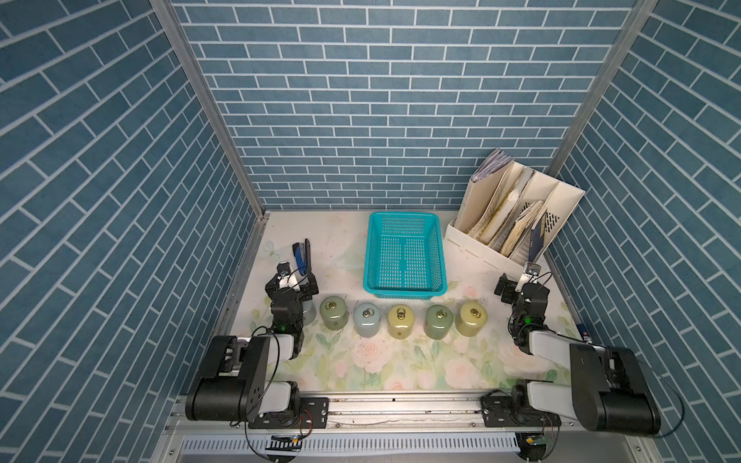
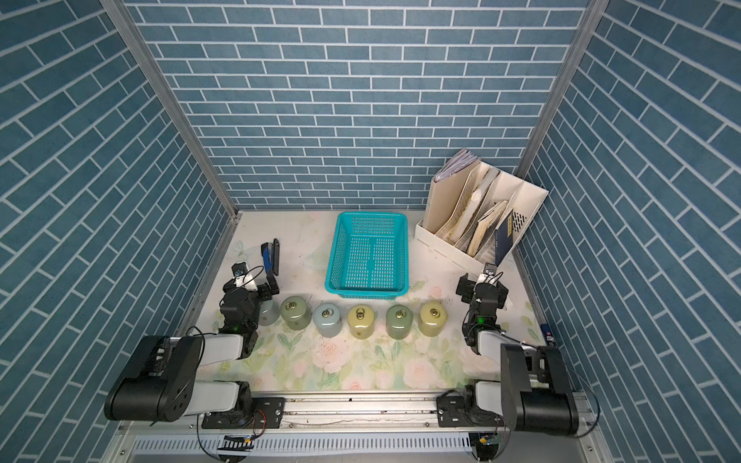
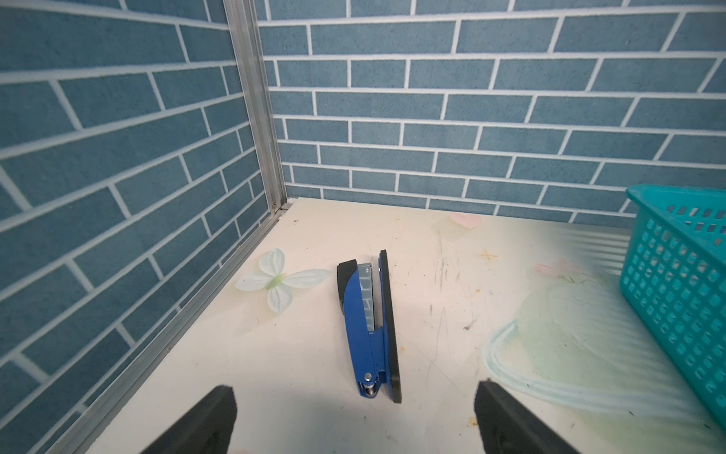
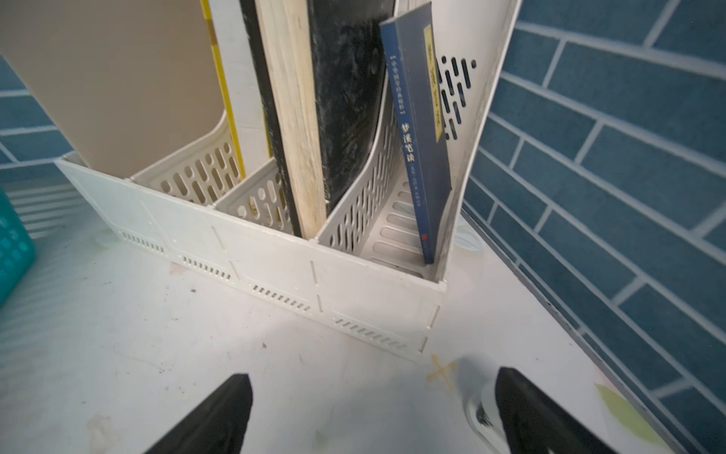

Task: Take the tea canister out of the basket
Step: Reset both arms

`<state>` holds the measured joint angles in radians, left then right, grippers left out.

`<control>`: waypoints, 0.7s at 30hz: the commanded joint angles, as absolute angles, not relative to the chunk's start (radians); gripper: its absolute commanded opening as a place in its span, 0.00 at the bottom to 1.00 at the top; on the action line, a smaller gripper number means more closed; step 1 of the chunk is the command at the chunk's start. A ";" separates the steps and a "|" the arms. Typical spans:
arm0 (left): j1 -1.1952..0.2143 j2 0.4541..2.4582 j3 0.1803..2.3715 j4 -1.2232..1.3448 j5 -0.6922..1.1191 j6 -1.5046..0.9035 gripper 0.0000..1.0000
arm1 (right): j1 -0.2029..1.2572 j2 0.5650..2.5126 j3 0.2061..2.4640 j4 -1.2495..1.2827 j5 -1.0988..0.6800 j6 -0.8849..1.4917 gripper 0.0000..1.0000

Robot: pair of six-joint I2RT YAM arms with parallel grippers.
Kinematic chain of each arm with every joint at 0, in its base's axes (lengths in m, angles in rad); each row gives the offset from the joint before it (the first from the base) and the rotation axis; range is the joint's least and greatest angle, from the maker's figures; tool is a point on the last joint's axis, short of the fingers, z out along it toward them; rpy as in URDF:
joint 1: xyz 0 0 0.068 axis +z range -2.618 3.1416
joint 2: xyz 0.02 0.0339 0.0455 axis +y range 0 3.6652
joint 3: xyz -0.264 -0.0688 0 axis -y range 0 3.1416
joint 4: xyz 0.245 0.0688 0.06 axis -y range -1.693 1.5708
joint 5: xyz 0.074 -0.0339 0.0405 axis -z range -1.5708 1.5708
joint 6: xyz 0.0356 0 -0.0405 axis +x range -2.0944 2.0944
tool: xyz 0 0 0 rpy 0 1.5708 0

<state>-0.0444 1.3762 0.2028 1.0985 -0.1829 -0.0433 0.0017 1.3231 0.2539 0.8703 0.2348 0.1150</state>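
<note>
The left gripper (image 3: 355,426) is held low over the table (image 3: 298,377) on the left side. Its two black fingers (image 3: 204,420) are spread wide apart with nothing between them. Just beyond it, a blue stapler (image 3: 369,326) appears to lie on its side on the bare tabletop. The right gripper (image 4: 377,416) is on the right side, with its fingers (image 4: 538,416) just as far apart and also empty. It faces a cream file organizer (image 4: 275,271), which holds folders and a dark blue book (image 4: 420,137) leaning in its rightmost slot.

In both top views, a row of lidded canisters (image 1: 401,320) stands upright on the flowered table between the two arms. Each has a small metal ring on its lid, and their colours are greens, a pale blue and dull yellows. (A sixth canister, at the left end, is half hidden behind the left arm (image 1: 284,316).) Just beyond the row, toward the far wall, sits the turquoise basket (image 1: 405,292). Its mesh floor is visible from rim to rim, and no canister is inside it.

From this, the task looks finished. The basket is empty, every canister in view stands outside it on the table, and neither gripper holds anything. The pictures do not show which canister in the row came out of the basket. Nothing appears left to do.
</note>
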 commanded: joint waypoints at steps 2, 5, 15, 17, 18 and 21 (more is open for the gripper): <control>-0.052 1.422 0.186 1.240 -0.146 -0.012 1.00 | 0.000 1.420 0.268 1.094 0.169 0.069 1.00; -0.054 1.469 0.176 1.292 -0.138 -0.008 1.00 | 0.014 1.447 0.252 1.150 0.152 0.045 1.00; -0.058 1.500 0.223 1.234 -0.139 -0.001 1.00 | 0.055 1.533 0.197 1.327 0.152 -0.005 1.00; -0.058 1.502 0.224 1.232 -0.138 -0.002 1.00 | 0.056 1.532 0.200 1.323 0.153 -0.007 1.00; -0.057 1.500 0.226 1.227 -0.137 -0.002 1.00 | 0.057 1.524 0.202 1.301 0.156 -0.005 1.00; -0.053 1.503 0.230 1.224 -0.128 -0.004 1.00 | 0.059 1.529 0.201 1.316 0.155 -0.008 1.00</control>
<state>-0.0521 1.4891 0.2108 1.2419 -0.1448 -0.0101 0.0536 1.5234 0.1867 1.2739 0.1497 0.0185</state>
